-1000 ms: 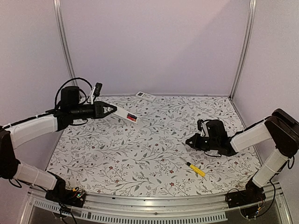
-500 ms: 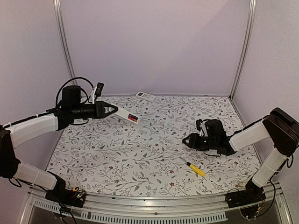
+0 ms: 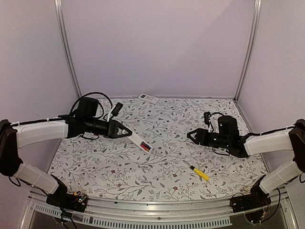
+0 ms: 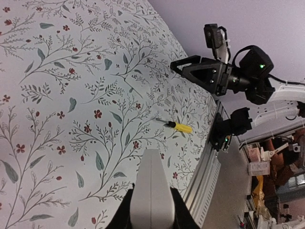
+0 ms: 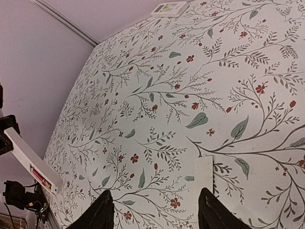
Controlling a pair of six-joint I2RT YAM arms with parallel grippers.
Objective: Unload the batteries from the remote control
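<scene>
Swinging from the surface's far-left corner toward its middle, the left fingers (image 3: 122,129) stay clamped on the remote control (image 3: 138,140), offering its exposed batteries (image 3: 146,147) to the right fingers (image 5: 102,212), now spread apart and empty.

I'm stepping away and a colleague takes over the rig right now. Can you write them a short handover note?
Left gripper: shut on the remote control, whose compartment end slopes down toward mid-table.
Right gripper: open, holding nothing, above a small white flat piece lying on the table, probably the battery cover.
Batteries: red and dark colour shows in the open compartment, so they seem to be still inside.
Done: the cover looks to be off.
Left: take out both cells and set them down.
The yellow-handled screwdriver lies near the front and the broader white remote at the back.
</scene>
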